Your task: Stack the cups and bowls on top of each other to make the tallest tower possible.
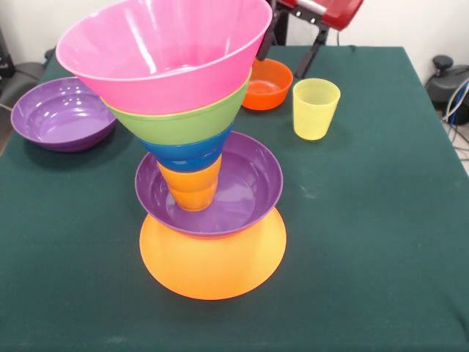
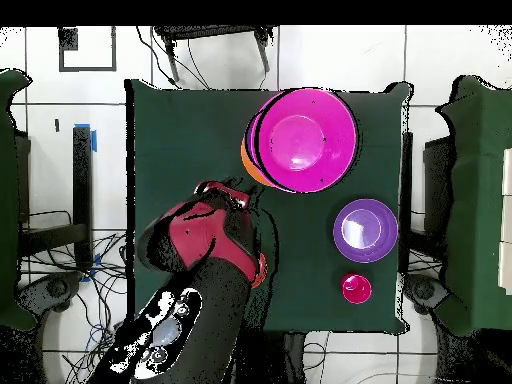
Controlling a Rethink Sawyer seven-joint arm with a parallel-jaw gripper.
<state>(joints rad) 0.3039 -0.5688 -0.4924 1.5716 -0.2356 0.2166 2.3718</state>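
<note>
The tower widens upward to a pink bowl.

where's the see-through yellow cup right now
In the front view, the translucent yellow plastic cup stands upright on the green table, right of the tower, beside the small orange-red plastic bowl.
</note>
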